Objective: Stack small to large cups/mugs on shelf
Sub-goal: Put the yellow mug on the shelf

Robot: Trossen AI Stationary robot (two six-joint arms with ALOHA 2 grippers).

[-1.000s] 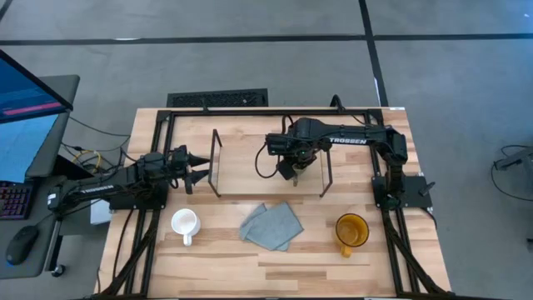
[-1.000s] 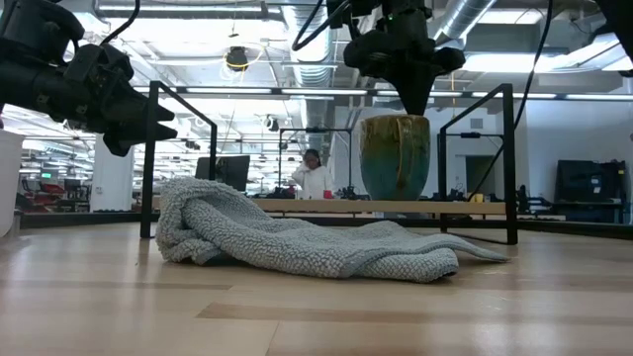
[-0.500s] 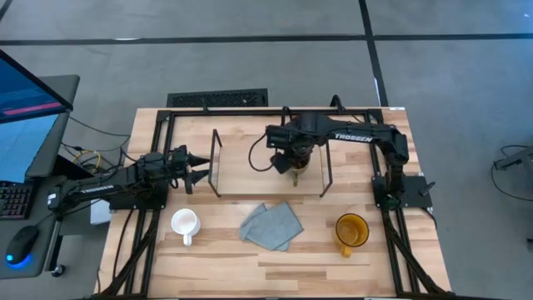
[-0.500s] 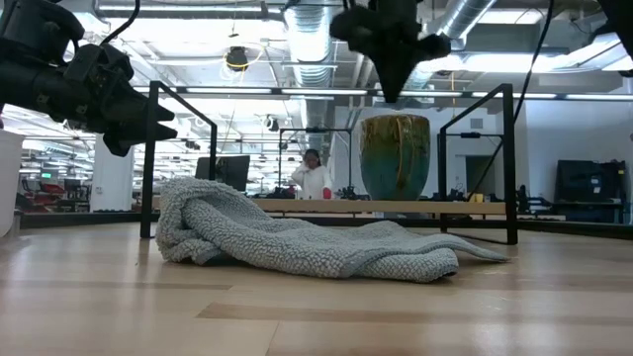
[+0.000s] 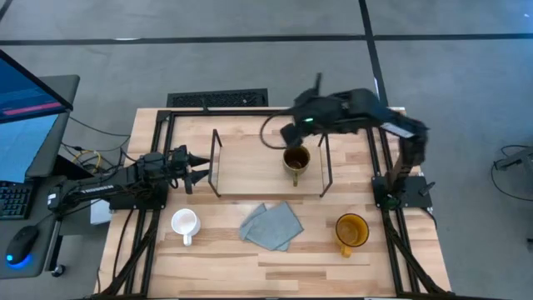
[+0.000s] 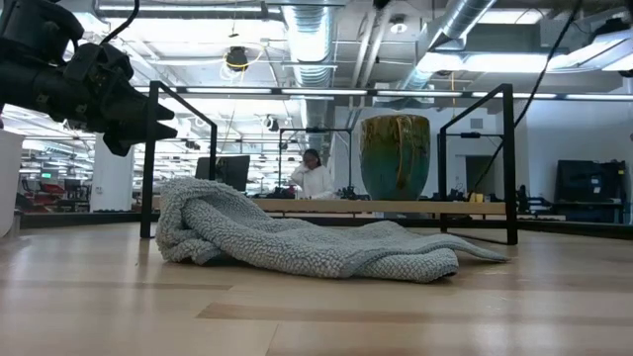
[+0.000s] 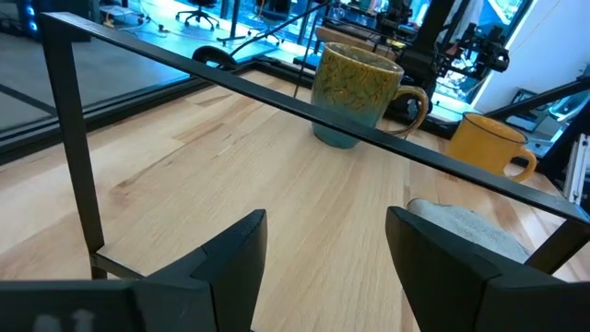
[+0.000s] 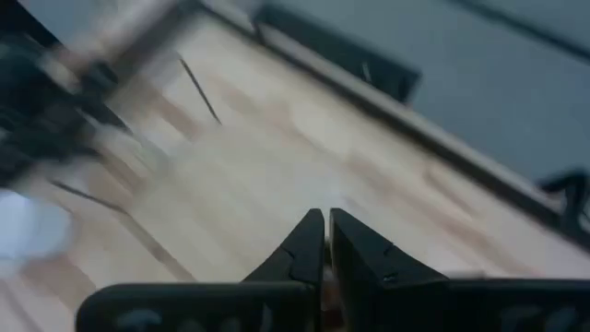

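The olive-brown mug [image 5: 296, 158] stands upright on the right part of the light-wood shelf [image 5: 250, 162]; it also shows in the low view [image 6: 396, 156] and the left wrist view [image 7: 355, 97]. The small white mug [image 5: 184, 223] stands on the table near the front left. The yellow-amber mug [image 5: 351, 231] stands near the front right. My right gripper [image 5: 289, 134] is shut and empty, raised above the shelf's far right part [image 8: 324, 242]. My left gripper [image 5: 198, 169] is open and empty just outside the shelf's left wire end [image 7: 323, 249].
A grey-blue cloth [image 5: 271, 225] lies crumpled on the table in front of the shelf, between the white and yellow mugs. The shelf's black wire ends [image 5: 216, 162] stand upright at both sides. A person shows far off in the room [image 6: 314, 176].
My right gripper has risen from just above the olive-brown mug, up out of the low view and toward the table's far edge, tipping as its arm swings up. The mug has stayed upright on the shelf.
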